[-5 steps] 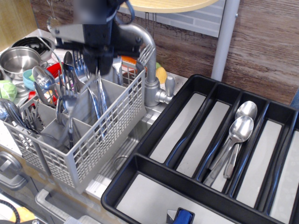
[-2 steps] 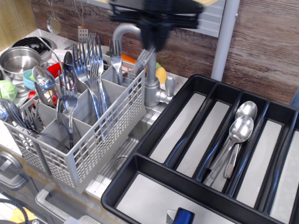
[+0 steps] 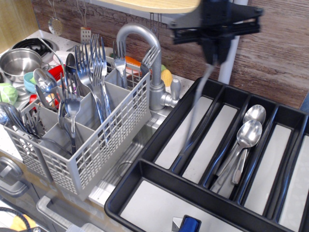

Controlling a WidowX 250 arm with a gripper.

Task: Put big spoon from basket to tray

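Note:
My gripper [image 3: 211, 57] is blurred by motion, high above the back left part of the black tray [image 3: 145, 166]. It is shut on the big spoon [image 3: 197, 111], which hangs down as a long blurred steel streak over the tray's left compartments. The light grey basket [image 3: 96, 145] stands at the left with several forks [image 3: 94, 58] and other cutlery upright in it. Two big spoons [image 3: 247, 133] lie in a middle compartment of the tray.
A steel tap [image 3: 145, 46] rises between the basket and the tray. A steel pot [image 3: 19, 60] and coloured dishes stand at the far left. A grey post [image 3: 231, 43] is behind the tray. A blue object [image 3: 189, 224] lies in the tray's front compartment.
My gripper has left the basket and swung right, past the tap, to above the tray, carrying the big spoon out of the basket with it.

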